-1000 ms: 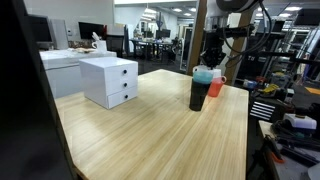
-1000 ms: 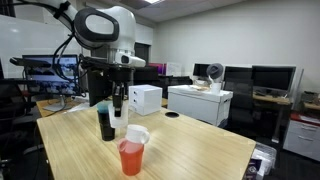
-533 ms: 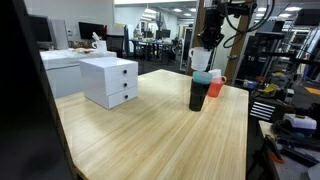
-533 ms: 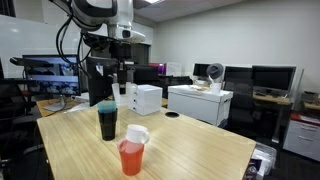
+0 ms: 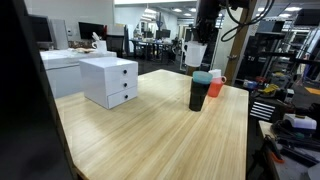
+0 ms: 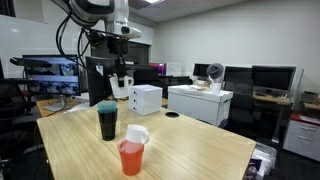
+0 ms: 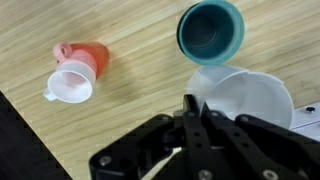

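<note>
A white cup (image 7: 248, 100) is held pinched at its rim by the closed tool (image 7: 190, 115); a teal-rimmed cup (image 7: 210, 30) and a red jug (image 7: 80, 68) are seen standing apart on the counter (image 7: 135, 40).

You get an exterior view set low at a corner of the light wooden desk (image 5: 150, 130), mid range, facing down it into the open office. An exterior view from across the desk (image 6: 70, 150) faces back toward the monitors. Both exterior views share the black tumbler with a teal rim (image 5: 200, 90), translucent orange-red cup (image 6: 131, 157) and white three-drawer box (image 5: 110, 80). Your wrist view looks straight down, close, past the hand (image 7: 192, 108) and white plastic cup (image 7: 250, 95).
</note>
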`<state>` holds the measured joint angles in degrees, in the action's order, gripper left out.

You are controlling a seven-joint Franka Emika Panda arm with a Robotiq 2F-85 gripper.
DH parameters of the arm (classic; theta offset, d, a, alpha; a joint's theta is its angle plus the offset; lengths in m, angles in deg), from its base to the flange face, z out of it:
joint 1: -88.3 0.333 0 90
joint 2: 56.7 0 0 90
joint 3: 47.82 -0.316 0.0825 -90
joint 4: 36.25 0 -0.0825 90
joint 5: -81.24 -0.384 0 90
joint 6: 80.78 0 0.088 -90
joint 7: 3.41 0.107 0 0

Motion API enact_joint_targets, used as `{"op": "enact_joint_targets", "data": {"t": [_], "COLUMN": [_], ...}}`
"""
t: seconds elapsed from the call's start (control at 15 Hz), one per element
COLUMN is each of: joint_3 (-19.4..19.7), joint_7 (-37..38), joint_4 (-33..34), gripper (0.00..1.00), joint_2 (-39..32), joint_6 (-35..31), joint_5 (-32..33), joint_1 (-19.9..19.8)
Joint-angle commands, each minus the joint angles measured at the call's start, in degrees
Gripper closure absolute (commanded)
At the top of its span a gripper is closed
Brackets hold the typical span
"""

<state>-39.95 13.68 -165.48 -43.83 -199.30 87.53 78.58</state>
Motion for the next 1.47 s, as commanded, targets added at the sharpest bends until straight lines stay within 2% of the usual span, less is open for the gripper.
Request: {"op": "enact_joint_targets", "data": {"t": [0.0,0.67,0.93,1.4], "joint_3": [-0.18,0.33,1.09,2.11], "joint_7": [-4.94,-10.94,-10.84,-10.58], "joint_4": [-1.90,-6.95,-8.55,-7.47], "gripper": [0.98,0.97,0.97,0.97], "joint_2": [1.71,6.60,6.20,4.57], "joint_6": [1.81,5.80,3.97,2.07], "joint_5": [-2.23,-3.34,-3.27,-4.28], "joint_1": [0.93,1.31,0.81,0.82]}}
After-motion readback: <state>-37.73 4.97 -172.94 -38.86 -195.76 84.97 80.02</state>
